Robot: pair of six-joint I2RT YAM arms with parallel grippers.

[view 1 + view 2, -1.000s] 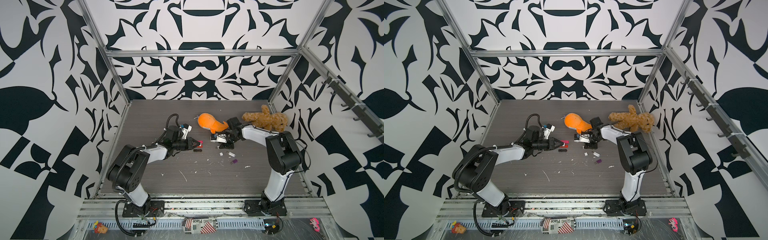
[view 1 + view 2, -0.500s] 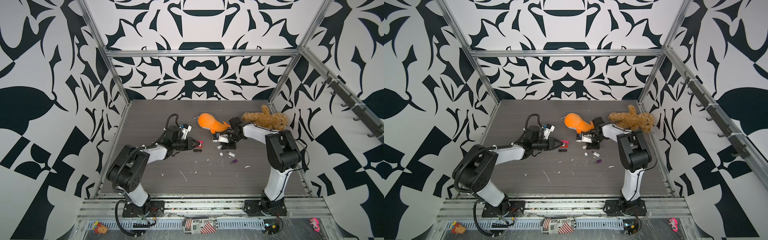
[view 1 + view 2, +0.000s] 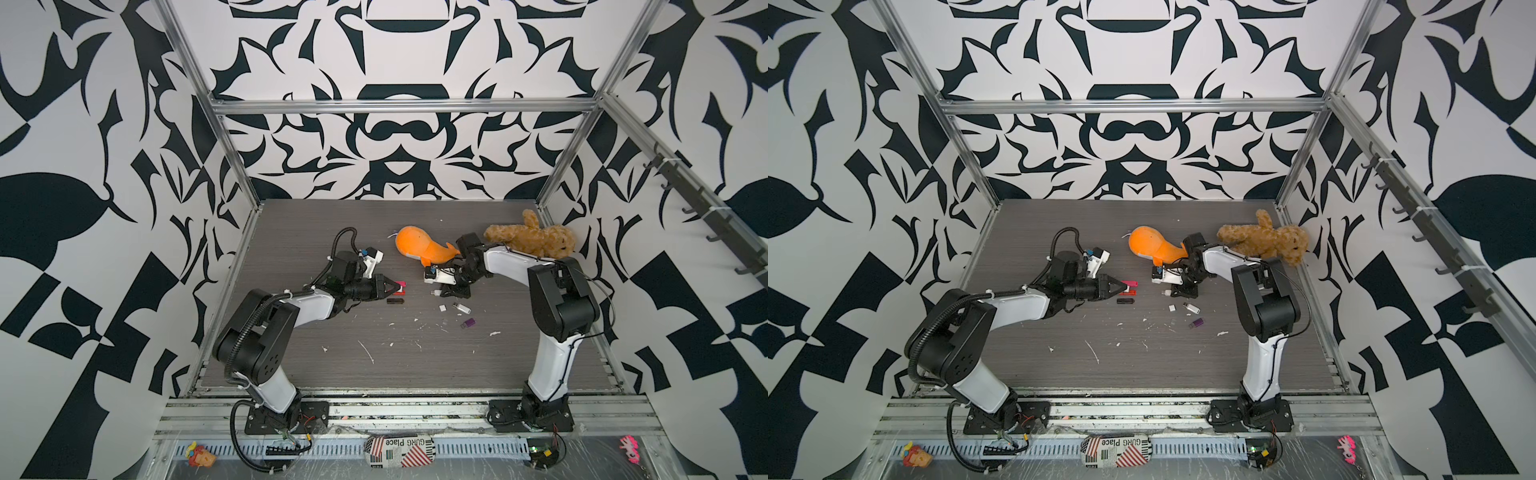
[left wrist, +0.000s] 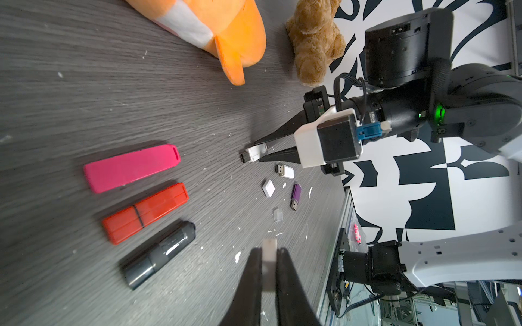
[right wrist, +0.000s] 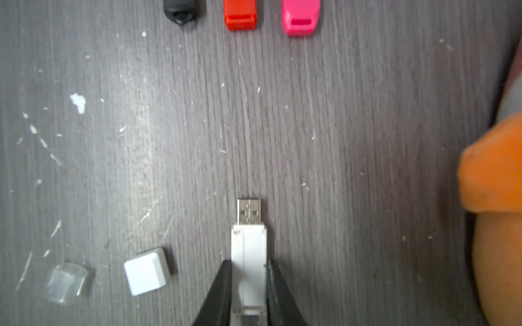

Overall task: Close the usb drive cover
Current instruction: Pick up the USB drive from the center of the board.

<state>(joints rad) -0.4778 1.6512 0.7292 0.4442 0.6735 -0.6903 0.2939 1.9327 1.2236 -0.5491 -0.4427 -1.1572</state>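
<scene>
A white usb drive (image 5: 248, 242) with its bare metal plug pointing forward sits between the jaws of my right gripper (image 5: 248, 265), which is shut on its body, low at the tabletop. The left wrist view shows the same drive (image 4: 252, 152) in that gripper (image 4: 261, 151). My left gripper (image 4: 269, 251) is shut on a small pale cover (image 4: 269, 244) that sticks out past its tips. In a top view the left gripper (image 3: 394, 286) and right gripper (image 3: 440, 293) point at each other, a short gap apart.
A pink drive (image 4: 131, 168), a red drive (image 4: 145, 211) and a grey drive (image 4: 159, 254) lie in a row by the left gripper. A white cap (image 5: 147, 271), a clear cap (image 5: 66, 282), a small white drive (image 4: 285, 170) and a purple drive (image 4: 295, 196) lie loose. An orange plush (image 3: 419, 249) and a teddy bear (image 3: 528, 241) lie behind.
My right gripper's jaws have closed on the white usb drive after shifting slightly to the right. The left arm has stayed still with the cover in its jaws.
</scene>
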